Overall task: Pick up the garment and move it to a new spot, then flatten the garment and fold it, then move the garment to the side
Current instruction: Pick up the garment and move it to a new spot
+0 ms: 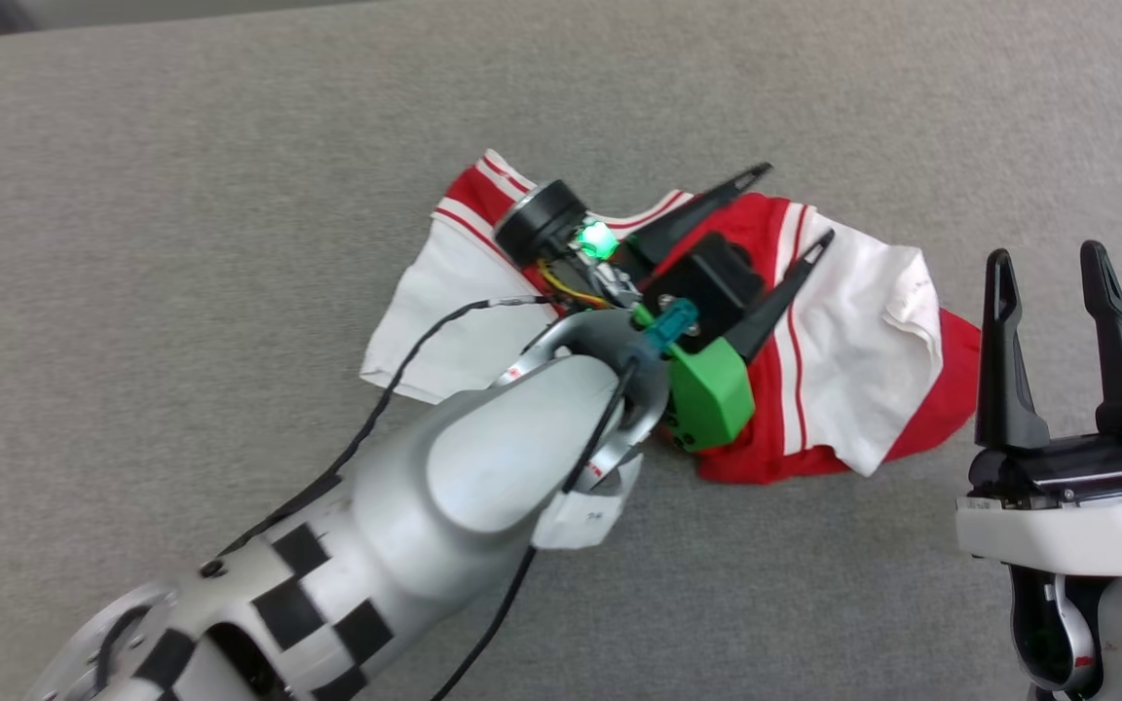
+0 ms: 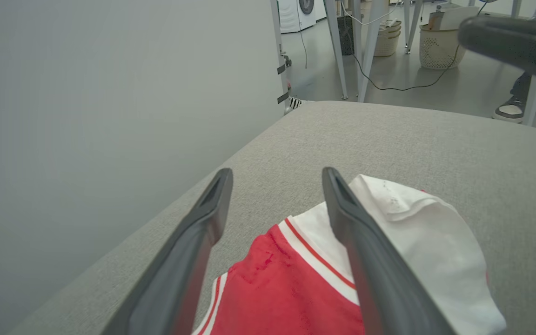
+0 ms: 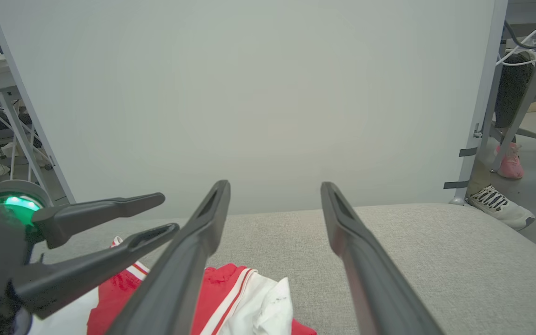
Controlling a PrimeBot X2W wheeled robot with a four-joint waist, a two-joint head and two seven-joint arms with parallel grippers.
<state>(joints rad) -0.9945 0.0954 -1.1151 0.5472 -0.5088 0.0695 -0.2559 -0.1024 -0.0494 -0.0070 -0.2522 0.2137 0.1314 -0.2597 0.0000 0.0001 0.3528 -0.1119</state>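
Observation:
The garment (image 1: pixel 843 350), red with white sleeves and striped trim, lies crumpled on the grey cushion (image 1: pixel 230 175). My left gripper (image 1: pixel 800 204) hovers well above the garment's middle, open, fingers spread and pointing up-right with nothing between them. In the left wrist view the garment (image 2: pixel 291 288) lies below the open left gripper (image 2: pixel 275 177). My right gripper (image 1: pixel 1048 258) stands open at the right, just off the garment's right edge, empty. The right wrist view has the right gripper (image 3: pixel 275 186) open, with the garment (image 3: pixel 244 302) low left and the left gripper (image 3: pixel 161 214) beside it.
A pale wall panel (image 3: pixel 249 93) stands behind the cushion. Past the cushion's edge are table legs (image 2: pixel 342 46), baskets (image 2: pixel 440 46), a cable on the floor, shoes (image 3: pixel 500 207) and a person's foot (image 2: pixel 510 109). Bare cushion surrounds the garment.

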